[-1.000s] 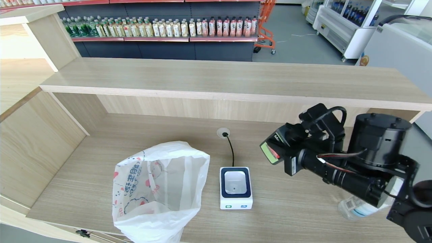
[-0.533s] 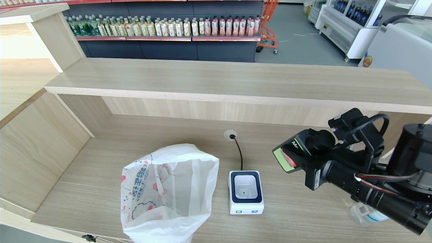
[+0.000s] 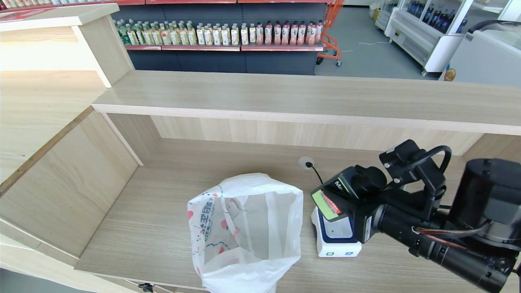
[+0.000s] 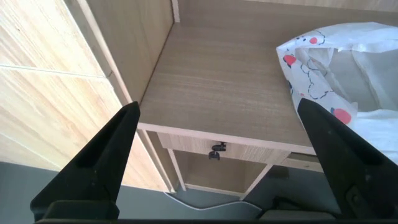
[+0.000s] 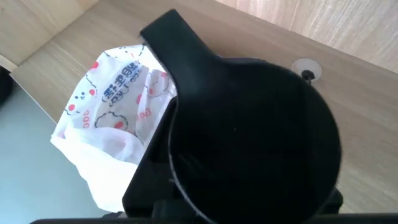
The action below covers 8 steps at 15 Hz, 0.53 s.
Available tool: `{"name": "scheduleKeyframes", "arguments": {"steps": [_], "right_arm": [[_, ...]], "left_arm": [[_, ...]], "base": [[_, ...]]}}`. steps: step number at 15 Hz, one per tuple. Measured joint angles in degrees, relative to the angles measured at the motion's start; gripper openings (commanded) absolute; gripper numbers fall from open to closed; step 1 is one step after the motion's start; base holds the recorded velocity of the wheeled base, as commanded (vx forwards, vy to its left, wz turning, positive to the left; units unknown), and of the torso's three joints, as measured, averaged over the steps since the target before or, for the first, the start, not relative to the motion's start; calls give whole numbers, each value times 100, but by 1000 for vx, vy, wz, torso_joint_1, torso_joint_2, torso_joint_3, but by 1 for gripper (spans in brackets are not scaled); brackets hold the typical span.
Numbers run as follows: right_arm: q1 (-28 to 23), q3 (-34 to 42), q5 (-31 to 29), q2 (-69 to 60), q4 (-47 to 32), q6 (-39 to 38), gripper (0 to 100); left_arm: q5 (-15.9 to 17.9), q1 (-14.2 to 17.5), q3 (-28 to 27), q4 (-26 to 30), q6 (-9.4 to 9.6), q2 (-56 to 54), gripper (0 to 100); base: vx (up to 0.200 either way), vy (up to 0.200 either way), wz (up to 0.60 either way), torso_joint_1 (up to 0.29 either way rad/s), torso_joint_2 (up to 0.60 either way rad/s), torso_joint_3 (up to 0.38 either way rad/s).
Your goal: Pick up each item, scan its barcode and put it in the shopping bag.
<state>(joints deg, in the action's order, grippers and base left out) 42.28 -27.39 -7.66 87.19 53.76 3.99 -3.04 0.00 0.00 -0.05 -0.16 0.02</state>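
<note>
Item over scanner, on its way to the bag

Black item (image 3: 328, 201) is clamped in the right gripper (image 3: 353, 191), label face tilted down over the scanner (image 3: 338, 246). A second ago I had it off to the scanner's right, and the head camera has panned too. Shopping bag (image 3: 248, 228) stands open just left of the scanner on the surface (image 3: 163, 228). Left gripper (image 4: 217, 107) is spread wide and empty. Bagging should be next.
</note>
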Motion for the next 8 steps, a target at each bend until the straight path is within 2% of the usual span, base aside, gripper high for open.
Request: {"name": "scheduleKeyframes", "arguments": {"steps": [1, 5, 8], "right_arm": [[55, -33, 9, 121, -1, -71, 0], [238, -243, 18, 735, 122, -123, 0], [300, -218, -28, 1196, 747, -104, 0]], "left_arm": [[-2, 0, 0, 0, -2, 0, 100], [-5, -5, 0, 0, -17, 0, 100], [-2, 5, 0, -2, -16, 0, 100]], "base": [[0, 200, 0, -2, -2, 7], [0, 0, 0, 0, 0, 0], [0, 0, 0, 0, 0, 0]]}}
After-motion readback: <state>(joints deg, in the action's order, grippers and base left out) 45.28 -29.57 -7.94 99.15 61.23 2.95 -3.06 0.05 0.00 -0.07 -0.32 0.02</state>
